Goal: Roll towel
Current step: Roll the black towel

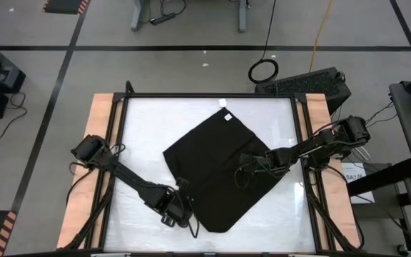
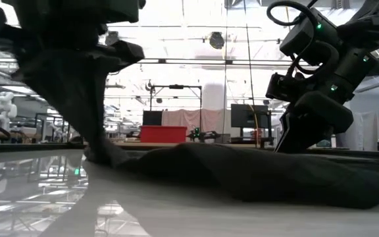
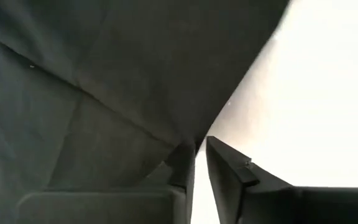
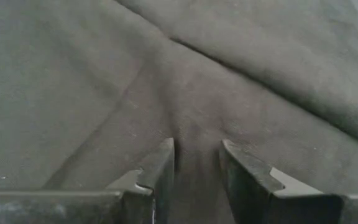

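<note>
The black towel (image 1: pixel 216 153) lies as a diamond on the white table, its white tag (image 1: pixel 226 116) at the far corner. My left gripper (image 1: pixel 183 210) is at the towel's near-left edge, shut on it. There the cloth rises off the table (image 2: pixel 91 112). My right gripper (image 1: pixel 250 165) points down at a slant onto the towel's right half, shut on a ridge of cloth. The rest of the towel (image 2: pixel 255 174) lies flat with low wrinkles. My left gripper holds the towel's near-left edge (image 3: pixel 188 138) at its fingertips, coming from above and slanting down. Its fingers stand only narrowly apart, with white table showing between them farther back. The cloth climbs from the table up to the gripper; the rest lies on the table. My right gripper has a raised fold of the towel (image 4: pixel 197 134) between its two fingers, in the towel's right half. The fingers come down at a slant from the table's right side. Creases run toward the gap. The towel around the fold lies on the table.
Bare white tabletop (image 1: pixel 138 128) lies left of and beyond the towel, and near the front edge (image 1: pixel 277 221). Wooden rails (image 1: pixel 97 135) and a black frame border the table. A black box (image 1: pixel 305 82) stands beyond the far right corner.
</note>
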